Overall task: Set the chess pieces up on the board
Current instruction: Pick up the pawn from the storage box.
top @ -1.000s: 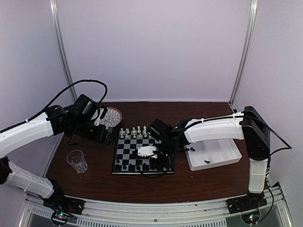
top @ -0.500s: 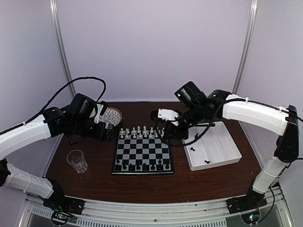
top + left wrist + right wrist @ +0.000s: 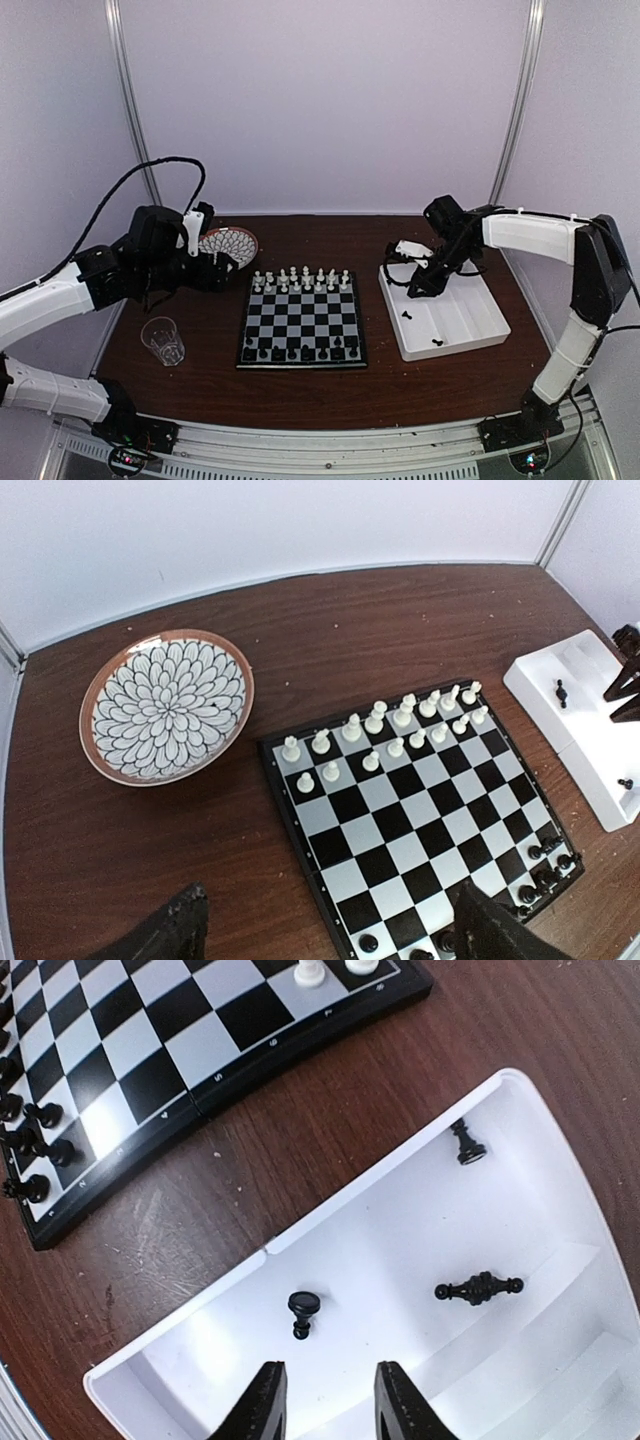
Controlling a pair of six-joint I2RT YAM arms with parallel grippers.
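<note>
The board point(image 3: 300, 318) lies mid-table, with white chess pieces point(image 3: 300, 279) in its two far rows and black chess pieces point(image 3: 300, 351) along its near edge. In the left wrist view the board point(image 3: 420, 820) fills the lower right, and my left gripper point(image 3: 330, 935) hangs open and empty above its left edge. My right gripper point(image 3: 328, 1405) is open over the white tray point(image 3: 560, 1220), holding nothing. Just ahead of its fingertips a black pawn point(image 3: 303, 1312) lies on its side. Two other black pieces point(image 3: 478, 1288) point(image 3: 466, 1145) lie farther in.
A round patterned plate point(image 3: 165, 705) sits left of the board's far corner. A clear cup point(image 3: 163, 340) stands on the table at the near left. The white tray point(image 3: 455, 345) lies right of the board, with my right gripper point(image 3: 415, 290) at its far-left end.
My right arm has swung from above the board out to the right and now hovers over the tray. My left arm has risen a little.
</note>
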